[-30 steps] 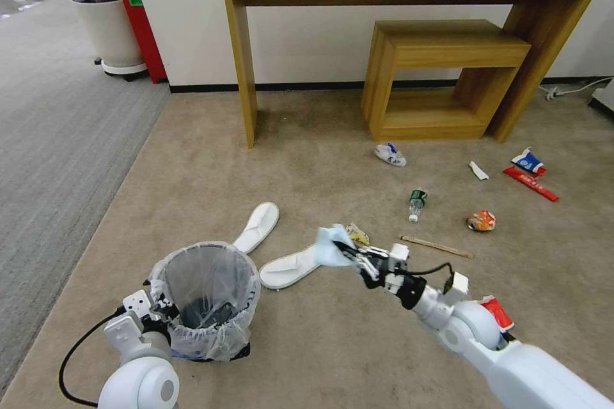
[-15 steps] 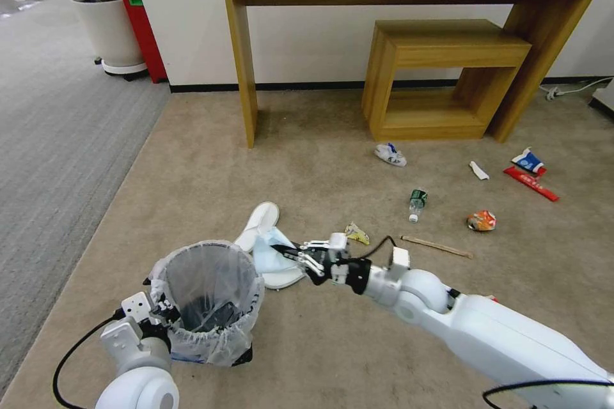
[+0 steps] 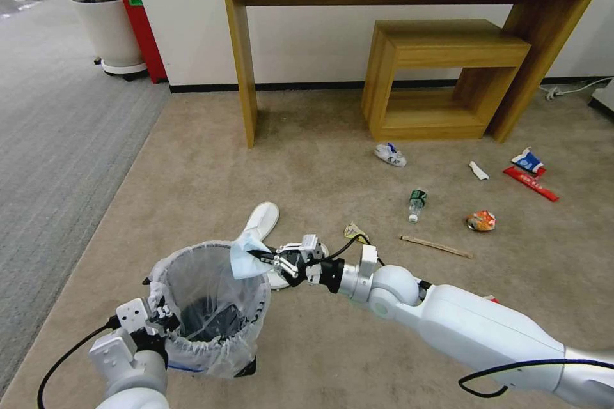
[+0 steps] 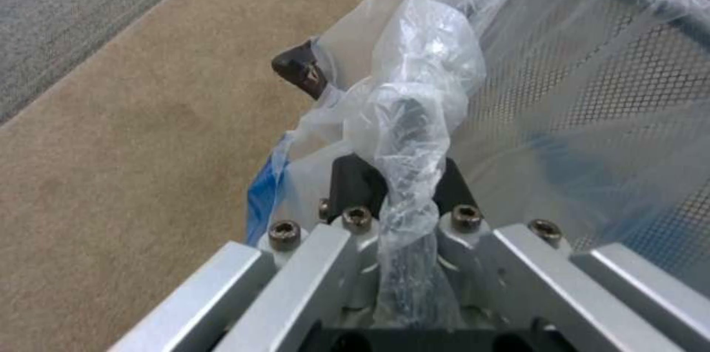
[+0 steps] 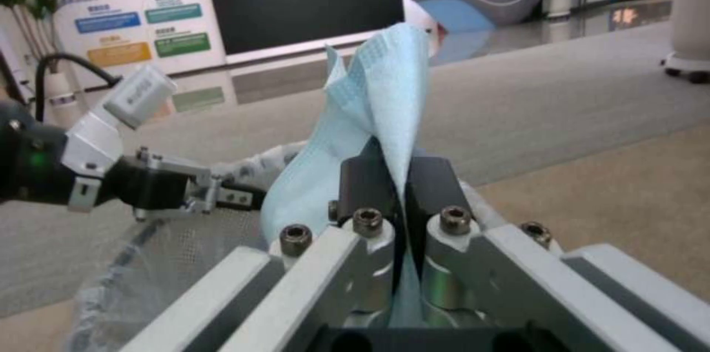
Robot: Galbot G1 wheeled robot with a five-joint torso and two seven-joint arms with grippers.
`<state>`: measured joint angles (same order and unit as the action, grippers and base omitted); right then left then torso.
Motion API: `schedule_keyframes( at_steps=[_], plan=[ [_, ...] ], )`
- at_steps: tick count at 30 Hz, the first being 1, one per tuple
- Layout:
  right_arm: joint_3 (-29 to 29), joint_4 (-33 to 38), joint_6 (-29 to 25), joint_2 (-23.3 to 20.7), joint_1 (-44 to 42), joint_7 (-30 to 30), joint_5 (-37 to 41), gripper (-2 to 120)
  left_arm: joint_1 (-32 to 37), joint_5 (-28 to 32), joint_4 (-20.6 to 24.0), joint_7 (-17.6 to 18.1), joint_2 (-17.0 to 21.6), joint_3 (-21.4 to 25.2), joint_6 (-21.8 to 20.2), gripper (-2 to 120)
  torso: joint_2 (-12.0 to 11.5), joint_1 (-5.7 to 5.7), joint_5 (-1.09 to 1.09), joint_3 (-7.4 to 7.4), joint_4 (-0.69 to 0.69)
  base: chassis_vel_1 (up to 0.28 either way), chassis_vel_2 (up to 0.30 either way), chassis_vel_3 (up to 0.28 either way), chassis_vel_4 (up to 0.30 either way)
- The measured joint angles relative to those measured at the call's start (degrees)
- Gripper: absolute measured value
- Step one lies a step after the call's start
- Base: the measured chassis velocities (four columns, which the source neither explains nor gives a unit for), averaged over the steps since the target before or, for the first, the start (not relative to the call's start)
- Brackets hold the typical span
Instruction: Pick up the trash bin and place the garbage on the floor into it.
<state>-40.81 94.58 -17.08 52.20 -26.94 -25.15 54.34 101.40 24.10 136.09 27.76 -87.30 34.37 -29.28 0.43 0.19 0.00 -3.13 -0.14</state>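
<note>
Right gripper (image 3: 261, 258) has the mask (image 3: 246, 257) pinched at the bin's (image 3: 208, 300) far rim (left gripper (image 4: 403, 197) clamped on its near-left rim), so next it just needs letting go.

Office lobby: reception counter (image 5: 481, 0), wall info posters (image 5: 118, 22), carpeted floor (image 3: 332, 140), potted plant (image 3: 105, 13).
</note>
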Motion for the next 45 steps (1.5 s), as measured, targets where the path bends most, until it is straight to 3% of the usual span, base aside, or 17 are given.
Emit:
schedule_keyframes(
  at_steps=[17,43,45],
  plan=[
    [-8.4,-2.4,0.0,2.5,3.8,1.3,-1.3,0,2.8,-4.4,1.9,-1.4,-2.1,-1.9,0.9,3,0.0,0.0,0.0,0.0,0.0,0.0,0.0,0.0,0.0],
    [-8.2,-3.0,0.6,2.5,1.8,2.1,-3.4,96,2.4,-4.3,1.2,-1.7,-1.9,-1.5,1.8,3,0.0,0.0,0.01,0.0,0.0,0.0,0.0,0.0,0.0],
    [-8.2,-3.0,0.6,2.5,1.7,2.2,-3.5,98,2.4,-4.3,1.2,-1.7,-1.9,-1.5,1.8,3,0.0,0.0,0.01,0.0,0.0,0.0,0.0,0.0,0.0]
  ],
)
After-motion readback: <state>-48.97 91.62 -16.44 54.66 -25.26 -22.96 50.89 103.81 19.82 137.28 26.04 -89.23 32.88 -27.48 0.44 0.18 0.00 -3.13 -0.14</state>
